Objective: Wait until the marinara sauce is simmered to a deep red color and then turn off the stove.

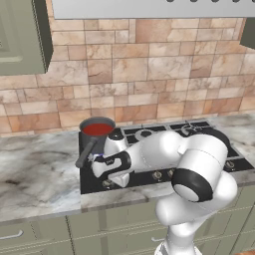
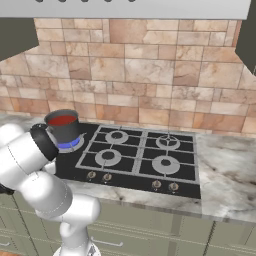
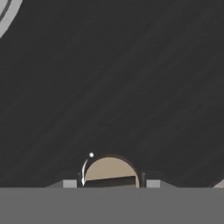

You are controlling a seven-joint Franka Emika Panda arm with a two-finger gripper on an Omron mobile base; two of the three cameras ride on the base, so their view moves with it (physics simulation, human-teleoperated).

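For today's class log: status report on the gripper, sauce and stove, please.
Gripper shut on round metallic knob at black cooktop's front-left. Deep red sauce in grey saucepan, blue flame burning. No obstruction.

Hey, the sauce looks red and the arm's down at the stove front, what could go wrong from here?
1. The hand sits shut low at the stove's front edge, right by the saucepan handle; a sideways swing might bump it and spill the marinara sauce.
2. Several knobs line the front; it might turn the wrong one, not this knob, leaving the blue flame burning.
3. The knob in the hand view sits between the fingers, but the grip may still slip.
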